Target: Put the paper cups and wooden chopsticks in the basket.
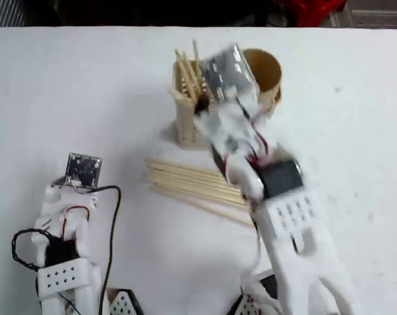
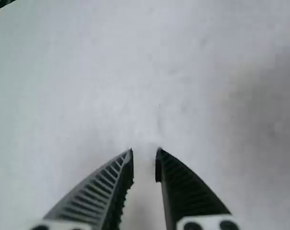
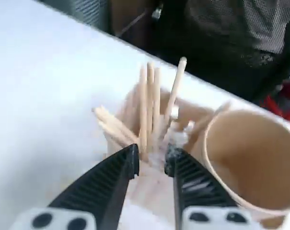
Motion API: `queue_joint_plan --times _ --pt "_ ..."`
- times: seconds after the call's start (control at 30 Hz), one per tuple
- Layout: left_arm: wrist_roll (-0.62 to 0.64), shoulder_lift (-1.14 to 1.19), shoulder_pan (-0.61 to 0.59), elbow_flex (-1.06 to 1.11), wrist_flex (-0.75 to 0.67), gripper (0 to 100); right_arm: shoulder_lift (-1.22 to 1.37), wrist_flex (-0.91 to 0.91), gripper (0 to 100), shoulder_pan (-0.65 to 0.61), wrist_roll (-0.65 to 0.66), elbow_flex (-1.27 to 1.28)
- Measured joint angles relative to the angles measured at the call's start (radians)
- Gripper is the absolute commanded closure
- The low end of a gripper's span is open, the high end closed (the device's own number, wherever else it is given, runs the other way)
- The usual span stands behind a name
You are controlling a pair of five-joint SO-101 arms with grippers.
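The right gripper (image 3: 152, 155) hangs with jaws slightly parted and nothing held, over the basket (image 1: 185, 125) at upper centre, likely to drop sticks among the chopsticks (image 3: 149, 105) standing inside. A cup (image 1: 267, 69) sits inside the basket. A loose bundle (image 1: 191, 180) lies mid-frame. The left gripper (image 2: 145, 153), jaws a little apart and empty, is parked lower left.

1. The left arm (image 1: 63, 230) sits folded back, close to its own base.
2. The left hand (image 2: 145, 152) points forward and down, its two fingers a narrow gap apart.
3. The right arm (image 1: 283, 197) is stretched well forward, far ahead of the left hand.
4. The right hand (image 3: 152, 157) has its fingers parted by a slim gap. Its wrist is blurred from above and seems pitched downward.
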Motion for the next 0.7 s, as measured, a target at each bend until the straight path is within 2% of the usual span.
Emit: queue_joint_plan --times 0.07,0.2,0.43,0.7 --pt "0.000 0.000 0.000 0.000 0.000 91 -0.094 0.035 90.5 -0.015 0.048 0.071" --pt "0.000 0.000 0.000 0.000 0.000 91 -0.172 0.124 90.5 -0.129 0.209 0.207" --pt "0.000 0.000 0.000 0.000 0.000 91 0.058 0.081 90.2 -0.190 0.333 0.339" --pt "0.000 0.000 0.000 0.000 0.000 91 0.339 -0.064 90.3 -0.195 0.370 0.341"
